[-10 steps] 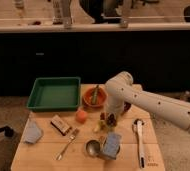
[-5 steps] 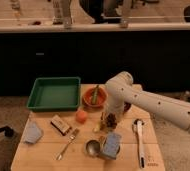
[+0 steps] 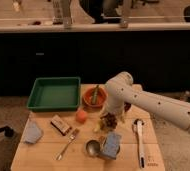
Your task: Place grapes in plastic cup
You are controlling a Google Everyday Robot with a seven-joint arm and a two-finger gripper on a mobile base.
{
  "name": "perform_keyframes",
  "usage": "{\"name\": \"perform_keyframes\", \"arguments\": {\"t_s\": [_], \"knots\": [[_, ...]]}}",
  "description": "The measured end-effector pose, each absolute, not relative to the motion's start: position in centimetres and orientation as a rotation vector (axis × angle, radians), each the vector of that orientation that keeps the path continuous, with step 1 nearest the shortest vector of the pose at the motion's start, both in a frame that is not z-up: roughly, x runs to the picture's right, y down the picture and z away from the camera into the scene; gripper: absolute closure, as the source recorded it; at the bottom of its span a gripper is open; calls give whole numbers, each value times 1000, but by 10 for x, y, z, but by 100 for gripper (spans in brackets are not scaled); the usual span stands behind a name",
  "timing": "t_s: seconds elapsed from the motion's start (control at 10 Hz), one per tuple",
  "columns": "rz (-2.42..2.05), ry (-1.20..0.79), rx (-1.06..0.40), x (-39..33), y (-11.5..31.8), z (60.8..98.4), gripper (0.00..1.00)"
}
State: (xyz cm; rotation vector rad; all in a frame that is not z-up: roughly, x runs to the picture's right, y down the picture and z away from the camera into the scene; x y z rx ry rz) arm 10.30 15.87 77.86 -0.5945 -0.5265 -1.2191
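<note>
The gripper hung low over the middle of the wooden table, at the end of a white arm that reached in from the right and bent down at a rounded elbow; whether its fingers were parted or closed could not be told, since they merged with the dark shape beneath them. That shape was the grapes, a small dark bunch right at the fingertips, though contact or a grip could not be confirmed. Just beside the bunch on its lower left lay a yellow banana. Further left of the fingers sat a round orange-red fruit, apart from the bunch. Behind the fingers stood an orange bowl with something green in it, and beyond that, to the left, a green tray. In front of the fingers lay a bluish plastic cup on its side, touching a metal spoon. To the right lay a white-handled utensil; to the far left, a fork, a small box and a bluish cloth.
</note>
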Motion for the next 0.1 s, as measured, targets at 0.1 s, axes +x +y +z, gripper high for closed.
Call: {"name": "perform_keyframes", "arguments": {"t_s": [0.1], "knots": [[-1219,-526,-595,103,159,779,20]]}}
